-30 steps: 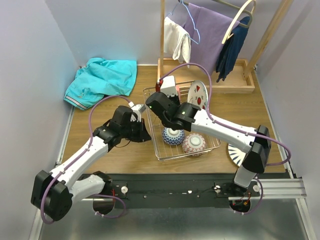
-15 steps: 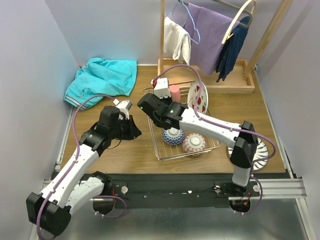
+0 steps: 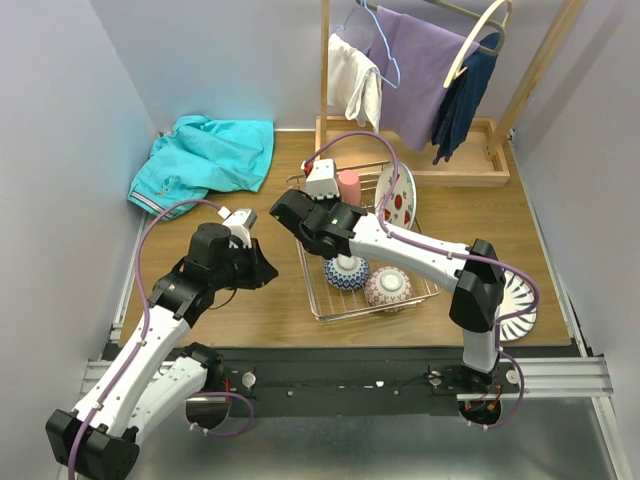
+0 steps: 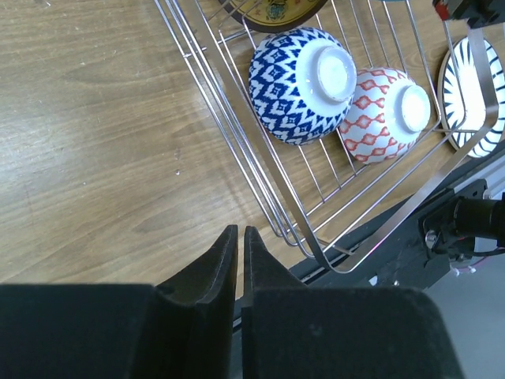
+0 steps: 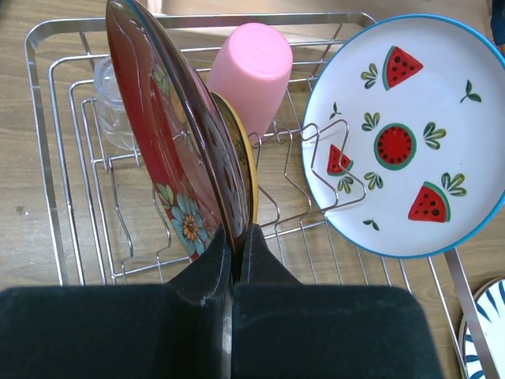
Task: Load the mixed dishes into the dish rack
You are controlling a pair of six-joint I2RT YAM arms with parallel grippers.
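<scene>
My right gripper [image 5: 237, 237] is shut on the rim of a red flowered plate [image 5: 170, 150], held upright in the silver wire dish rack [image 5: 47, 118]. A yellow plate [image 5: 243, 170] stands right behind it. In the rack also stand a pink cup [image 5: 251, 75], a small clear glass [image 5: 114, 110] and the white fruit plate [image 5: 410, 134]. The blue-patterned bowl [image 4: 292, 95] and pink-patterned bowl [image 4: 379, 114] lie upside down at the rack's near end. My left gripper [image 4: 239, 237] is shut and empty over the table, left of the rack [image 3: 315, 300]. In the top view my right gripper [image 3: 322, 212] hides the red plate.
A blue-and-white striped plate [image 3: 518, 308] lies on the table right of the rack, partly under my right arm. A teal garment [image 3: 205, 155] lies at the back left. A wooden clothes rack [image 3: 400, 160] with hanging clothes stands behind the dish rack.
My left gripper has drawn back to the left, away from the rack. My right gripper has shifted slightly left with the red plate, and its elbow has swung left.
</scene>
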